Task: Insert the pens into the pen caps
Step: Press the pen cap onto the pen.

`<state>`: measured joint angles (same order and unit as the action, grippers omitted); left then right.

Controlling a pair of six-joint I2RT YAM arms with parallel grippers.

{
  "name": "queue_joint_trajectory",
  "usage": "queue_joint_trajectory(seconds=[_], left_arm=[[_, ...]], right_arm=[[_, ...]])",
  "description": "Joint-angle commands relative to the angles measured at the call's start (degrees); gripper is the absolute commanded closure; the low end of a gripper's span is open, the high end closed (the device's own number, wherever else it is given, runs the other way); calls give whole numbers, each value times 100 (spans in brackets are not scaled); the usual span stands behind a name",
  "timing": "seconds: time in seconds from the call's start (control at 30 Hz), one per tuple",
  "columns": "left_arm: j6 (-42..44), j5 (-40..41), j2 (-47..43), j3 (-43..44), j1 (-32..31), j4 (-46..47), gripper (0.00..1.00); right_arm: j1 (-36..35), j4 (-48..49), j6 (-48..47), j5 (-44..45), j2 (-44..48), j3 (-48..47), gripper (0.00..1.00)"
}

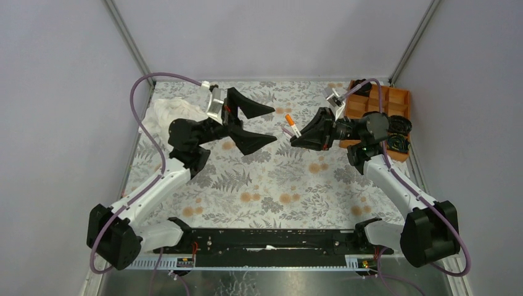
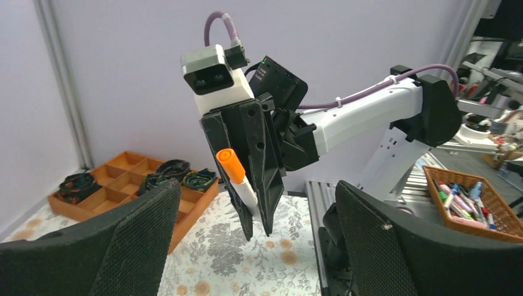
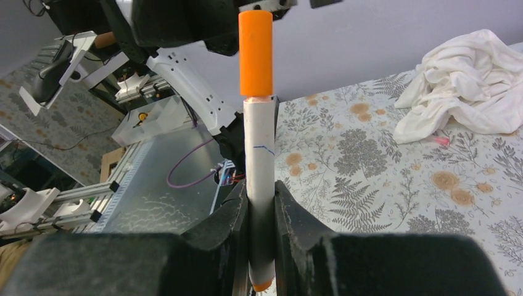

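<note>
A white-barrelled pen (image 3: pixel 260 154) stands upright between my right gripper's (image 3: pixel 261 206) jaws, which are shut on its lower barrel. An orange pen cap (image 3: pixel 256 52) sits on the pen's top end. From above, the capped pen (image 1: pixel 292 126) sticks out of the right gripper (image 1: pixel 295 141) over the middle of the table. My left gripper (image 1: pixel 273 124) faces it from the left, jaws wide open and empty, apart from the pen. In the left wrist view the orange cap (image 2: pixel 230 165) and right gripper (image 2: pixel 259 234) hang between my left fingers (image 2: pixel 132 234).
An orange compartment tray (image 1: pixel 377 98) with black coiled items stands at the back right. A crumpled white cloth (image 1: pixel 174 111) lies at the back left, with a small pinkish piece (image 3: pixel 441 140) beside it. A basket of pens (image 2: pixel 473 203) sits off the table.
</note>
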<state>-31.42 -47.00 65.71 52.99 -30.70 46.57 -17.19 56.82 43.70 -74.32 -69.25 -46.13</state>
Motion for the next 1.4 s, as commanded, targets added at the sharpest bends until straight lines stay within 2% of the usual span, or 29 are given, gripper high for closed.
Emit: queue_joint_trajectory(seconds=[0.0, 0.1, 0.23, 0.43, 0.6, 1.07, 1.27, 1.3, 1.37], left_arm=[[-1085, -440, 531, 55, 17, 1712, 3], [-1576, -538, 884, 222, -50, 2262, 5], [-1404, -368, 1074, 385, -135, 1897, 8], [-1552, -140, 1301, 470, -278, 2117, 10], [-1671, -108, 1451, 530, -395, 2422, 19], [-1928, 39, 1682, 622, -487, 2535, 41], [-1991, 95, 1673, 632, -516, 2532, 53], [-1990, 95, 1668, 638, -523, 2505, 58], [-1991, 128, 1657, 642, -538, 2420, 76]], right_arm=[[24, 786, 607, -179, -20, -269, 100], [23, 821, 631, -184, -18, -235, 100], [15, 1077, 815, -196, -23, -232, 100], [-28, 1022, 725, -172, -69, -188, 100], [-30, 917, 655, -153, -88, -203, 100], [-39, 861, 654, -144, -60, -186, 100], [-37, 715, 561, -135, -38, -177, 100], [-38, 709, 559, -135, -41, -177, 100], [-35, 698, 550, -140, -34, -185, 100]])
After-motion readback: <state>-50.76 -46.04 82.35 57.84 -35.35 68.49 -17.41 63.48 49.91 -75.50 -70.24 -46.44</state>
